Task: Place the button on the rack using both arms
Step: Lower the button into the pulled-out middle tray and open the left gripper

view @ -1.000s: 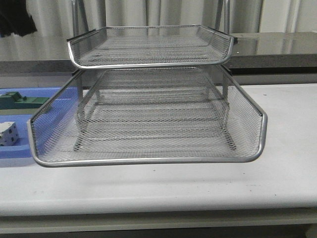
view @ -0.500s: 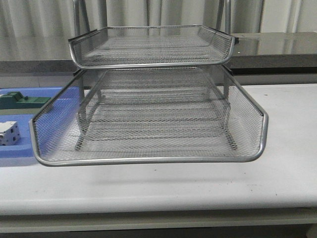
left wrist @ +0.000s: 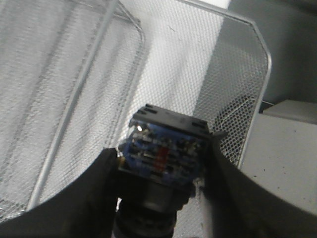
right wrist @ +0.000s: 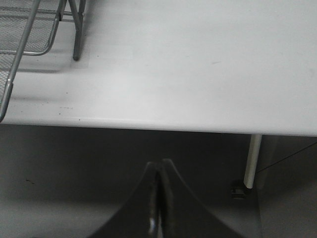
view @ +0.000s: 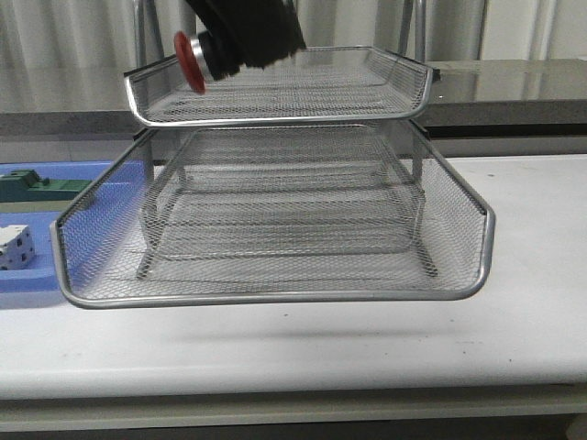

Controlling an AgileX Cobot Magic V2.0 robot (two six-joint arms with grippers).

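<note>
**Workspace and surroundings**

A white table [view: 532,302] with a rounded front edge fills the foreground. Behind it runs a grey, glossy counter [view: 514,87] that reflects light. Pale pleated curtains [view: 83,41] hang across the back of the room. Beneath the table, a white leg [right wrist: 253,161] stands on a dim grey floor [right wrist: 59,198].
</note>
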